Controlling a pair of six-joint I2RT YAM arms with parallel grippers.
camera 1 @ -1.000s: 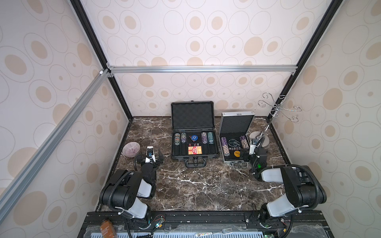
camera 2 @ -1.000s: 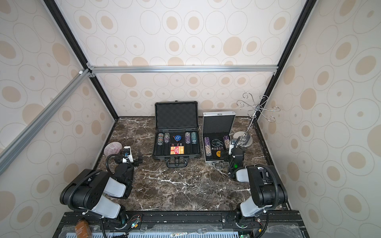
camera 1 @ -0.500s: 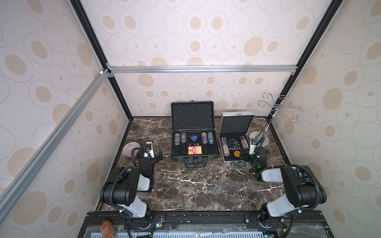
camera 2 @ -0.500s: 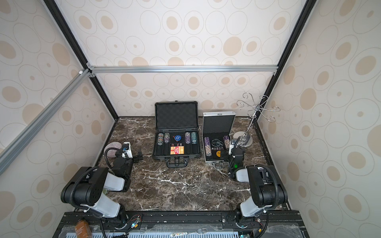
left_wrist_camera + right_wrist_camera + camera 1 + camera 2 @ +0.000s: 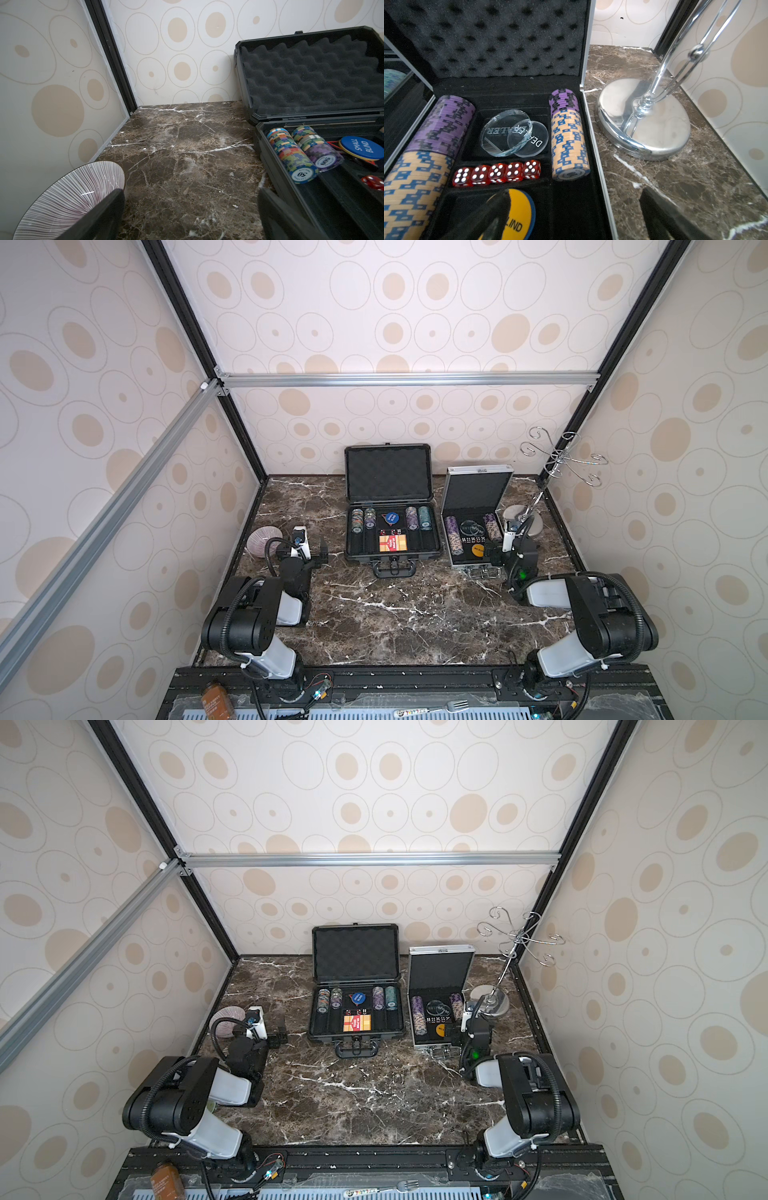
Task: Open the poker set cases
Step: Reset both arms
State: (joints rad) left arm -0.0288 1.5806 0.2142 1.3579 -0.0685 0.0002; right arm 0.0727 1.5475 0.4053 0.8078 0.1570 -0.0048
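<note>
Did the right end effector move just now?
No. The right end effector stays open over the silver case at its right edge, next to the chrome stand base.

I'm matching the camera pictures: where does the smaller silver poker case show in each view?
Top view: silver case right of the dark case, lid up.
Top view: silver case, same place.
Left wrist: not in it.
Right wrist: close up, beside chrome stand.
Shared landmark: marble tabletop.

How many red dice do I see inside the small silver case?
5. The red dice lie side by side in one row inside the silver case, next to the clear dealer buttons. Part of the case is out of view, so others may be hidden.
</note>
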